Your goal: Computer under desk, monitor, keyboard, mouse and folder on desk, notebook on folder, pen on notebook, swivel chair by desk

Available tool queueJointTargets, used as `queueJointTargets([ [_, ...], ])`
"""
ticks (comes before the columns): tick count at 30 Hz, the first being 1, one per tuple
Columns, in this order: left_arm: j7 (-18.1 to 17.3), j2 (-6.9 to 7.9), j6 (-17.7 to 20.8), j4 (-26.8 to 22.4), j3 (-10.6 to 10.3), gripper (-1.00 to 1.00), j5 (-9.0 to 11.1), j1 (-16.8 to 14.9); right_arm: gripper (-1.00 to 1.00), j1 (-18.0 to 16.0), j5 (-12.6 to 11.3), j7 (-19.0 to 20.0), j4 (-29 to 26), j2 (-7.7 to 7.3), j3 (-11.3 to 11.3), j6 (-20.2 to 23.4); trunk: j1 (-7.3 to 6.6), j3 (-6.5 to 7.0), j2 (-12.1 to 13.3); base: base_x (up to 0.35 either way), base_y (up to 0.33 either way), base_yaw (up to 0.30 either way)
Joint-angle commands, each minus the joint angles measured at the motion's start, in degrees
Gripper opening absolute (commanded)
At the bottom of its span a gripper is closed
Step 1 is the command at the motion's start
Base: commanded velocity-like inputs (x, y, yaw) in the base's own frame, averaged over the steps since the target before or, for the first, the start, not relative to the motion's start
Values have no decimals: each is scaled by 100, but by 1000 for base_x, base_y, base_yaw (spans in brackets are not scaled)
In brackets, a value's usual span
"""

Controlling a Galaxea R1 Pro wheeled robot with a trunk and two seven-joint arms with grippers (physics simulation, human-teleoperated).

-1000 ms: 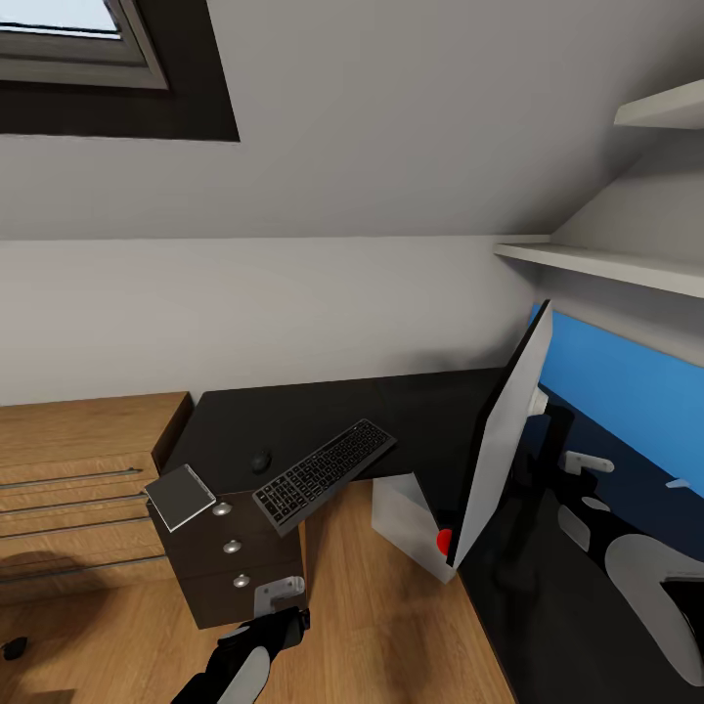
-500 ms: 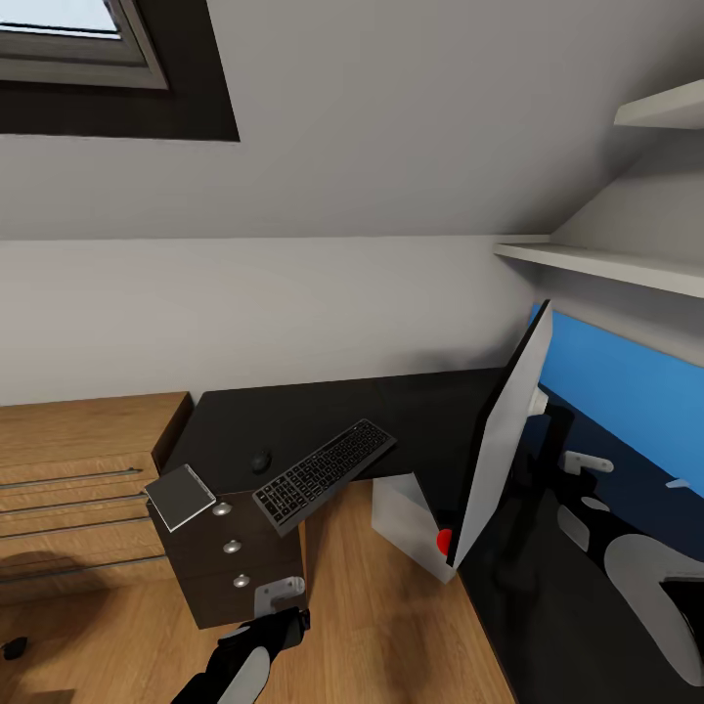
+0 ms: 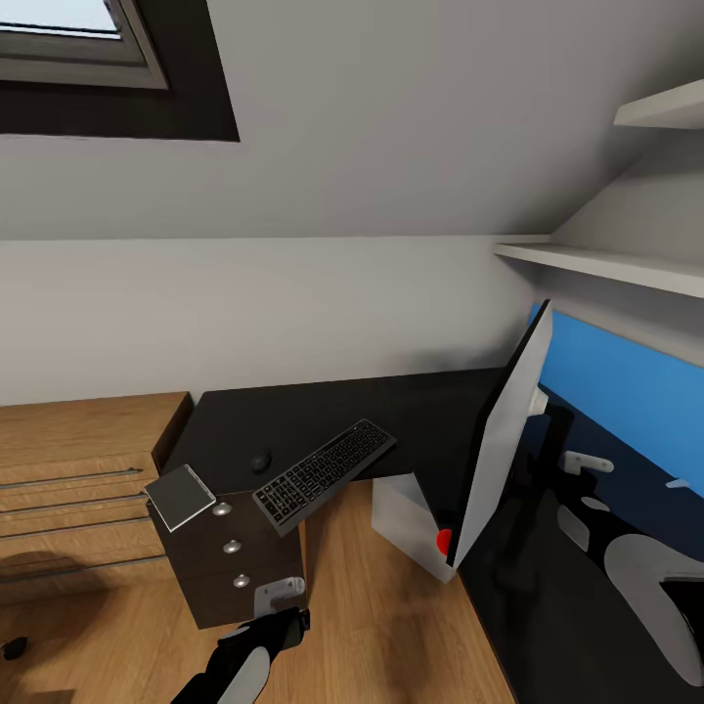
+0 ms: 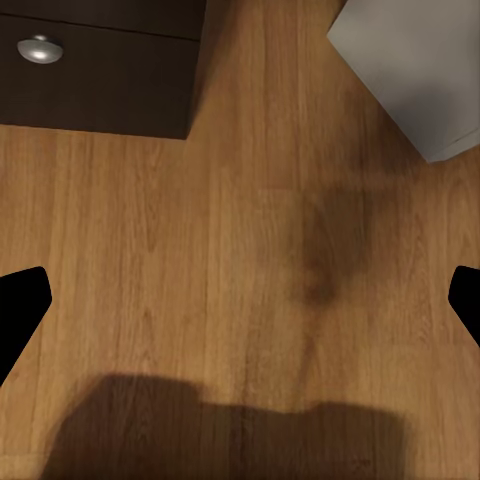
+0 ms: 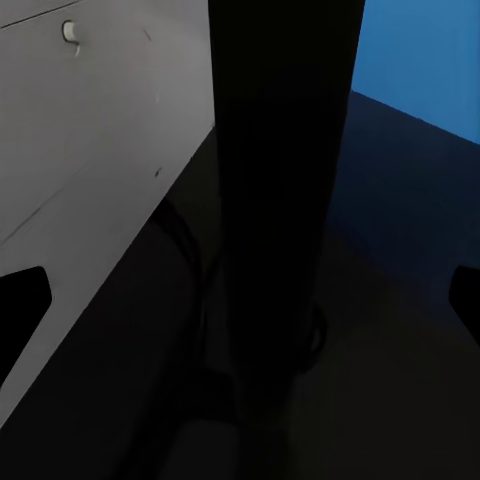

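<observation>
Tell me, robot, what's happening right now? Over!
Both grippers open, holding nothing. Keyboard half off the desk edge, mouse beside it. Notebook on black cabinet. Monitor close by right arm.

At about seven o'clock below me I see a black three-drawer cabinet [image 3: 230, 562] with round silver knobs, standing on an oak plank floor [image 3: 381, 626]. At nine o'clock sits a light-wood drawer chest [image 3: 78, 469] against a pale grey wall [image 3: 264, 303]. At eleven o'clock, a skylight window [image 3: 78, 39] is set in the sloped grey ceiling. At two o'clock, two white wall shelves [image 3: 606, 264] jut out.
</observation>
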Motion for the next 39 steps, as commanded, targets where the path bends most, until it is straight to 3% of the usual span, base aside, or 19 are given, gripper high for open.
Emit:
queueJointTargets([
  [1, 51, 4, 7, -10, -18, 100, 46, -6, 100, -5, -30, -19, 4, -1, 41, -15, 0, -7, -5, 0, 0, 0],
  [25, 60, -1, -2, -14, -18, 100, 46, -6, 100, -5, -28, -19, 4, 8, 44, -17, 528, -438, -968, 0, 0, 0],
  [39, 51, 25, -2, 5, -18, 100, 40, -6, 100, -5, -30, -319, 22, -15, 42, 216, 528, -438, -968, 34, 34, 0],
])
